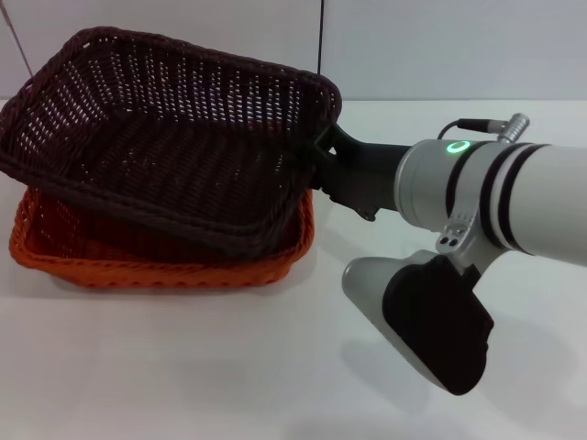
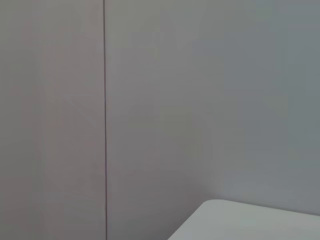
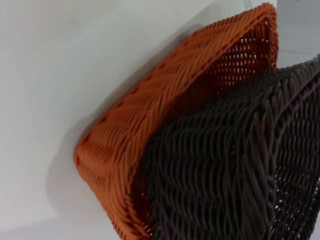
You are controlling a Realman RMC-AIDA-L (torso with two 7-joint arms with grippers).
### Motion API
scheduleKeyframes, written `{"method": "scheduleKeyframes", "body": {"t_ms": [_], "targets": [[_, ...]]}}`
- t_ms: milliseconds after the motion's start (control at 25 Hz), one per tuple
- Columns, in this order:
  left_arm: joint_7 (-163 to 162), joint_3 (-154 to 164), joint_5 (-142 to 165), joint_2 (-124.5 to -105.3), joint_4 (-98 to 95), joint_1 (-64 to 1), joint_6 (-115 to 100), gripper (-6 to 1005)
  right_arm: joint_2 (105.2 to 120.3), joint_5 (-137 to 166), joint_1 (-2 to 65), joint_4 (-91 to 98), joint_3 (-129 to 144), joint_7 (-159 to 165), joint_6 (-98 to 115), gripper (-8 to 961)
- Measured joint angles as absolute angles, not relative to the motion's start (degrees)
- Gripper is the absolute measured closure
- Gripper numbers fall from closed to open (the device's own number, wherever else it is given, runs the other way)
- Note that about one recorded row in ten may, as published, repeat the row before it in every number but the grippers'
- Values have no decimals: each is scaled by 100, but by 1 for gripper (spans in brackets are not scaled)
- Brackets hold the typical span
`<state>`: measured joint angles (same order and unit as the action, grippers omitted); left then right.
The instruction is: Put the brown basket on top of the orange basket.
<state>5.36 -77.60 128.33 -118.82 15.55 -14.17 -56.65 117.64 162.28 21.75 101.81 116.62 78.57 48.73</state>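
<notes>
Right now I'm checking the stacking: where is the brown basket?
In the head view, the brown basket sits on the left, tilted, partly inside the orange basket, with the right end effector at its right rim.

The orange basket (image 3: 150, 125) is sitting on the white tabletop (image 3: 55, 100), its woven outer wall and braided rim facing the camera. The brown basket (image 3: 225, 175) is lying partly inside it, nested at a slant: the brown weave is crossing over the orange basket's rim near one corner and is hiding most of its interior. Beyond the brown basket's edge, a strip of the orange basket's inner wall is showing, open weave with light coming through. The orange basket is casting a soft shadow onto the tabletop along its outer wall.
</notes>
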Motion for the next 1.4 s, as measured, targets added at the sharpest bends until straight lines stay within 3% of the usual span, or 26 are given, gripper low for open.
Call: {"method": "scheduleKeyframes", "body": {"t_ms": [120, 560, 760, 1040, 1400], "targets": [[542, -7756, 12835, -11882, 1555, -1433, -5665, 336, 11758, 16240, 2023, 10282, 11654, 7845, 4819, 746], [583, -7751, 12869, -11872, 1555, -1461, -5600, 336, 11814, 16410, 1182, 10775, 11663, 7820, 4638, 337], [595, -7751, 12873, -11857, 1548, -1459, -5597, 336, 11887, 16455, 448, 10981, 11766, 7807, 3902, 230], [598, -7751, 12885, -11849, 1553, -1442, -5597, 336, 11956, 16549, -363, 10724, 11894, 8200, 2291, 231], [557, -7752, 12856, -11854, 1560, -1390, -5745, 336, 11921, 14993, -373, 9095, 11178, 10321, -1343, 230]]}}
